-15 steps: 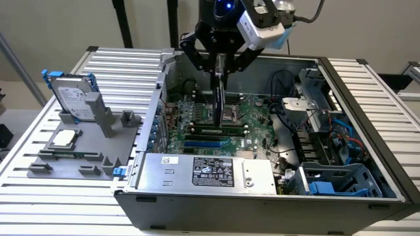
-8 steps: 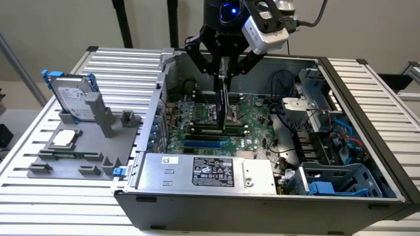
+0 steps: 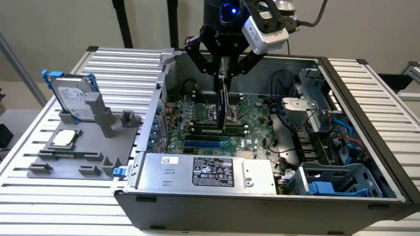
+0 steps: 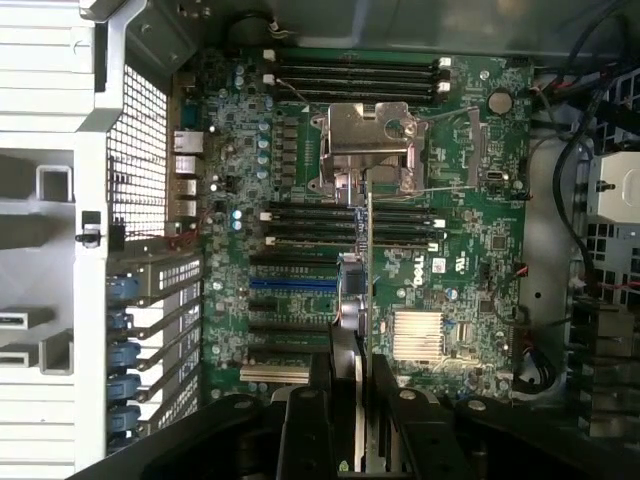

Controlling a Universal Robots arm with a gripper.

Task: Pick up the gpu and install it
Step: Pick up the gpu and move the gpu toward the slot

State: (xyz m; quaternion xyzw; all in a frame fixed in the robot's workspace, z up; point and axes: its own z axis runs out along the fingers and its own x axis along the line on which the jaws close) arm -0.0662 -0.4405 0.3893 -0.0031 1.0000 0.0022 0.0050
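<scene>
**Claw (image 3: 225,74) is holding the card (image 3: 224,105) on edge over the board (image 3: 253,118)**

On the exterior view's left, a grey holder (image 3: 78,157) is lying on the slatted table (image 3: 46,206). A silver hard drive (image 3: 71,98) with blue rails is standing upright in it, and a small square chip (image 3: 66,138) is resting flat in the holder, nearer the camera than the drive.

In the middle, the computer case (image 3: 262,206) is lying open with its green board facing up. A grey power box (image 3: 206,172) is sitting along the wall nearest the exterior camera. Above the board the claw is hanging from the arm, and its two fingers (image 4: 305,430) are pressing on the card from both sides. The card is standing upright inside the case, well apart from the holder. In the wrist view it is showing as a thin line crossing the dark slots, just beside the silver socket cover (image 4: 365,145). I cannot tell if its lower edge is touching the board.

On the exterior view's right, a cage (image 3: 341,179) with blue parts is sitting in a corner of the case.
</scene>
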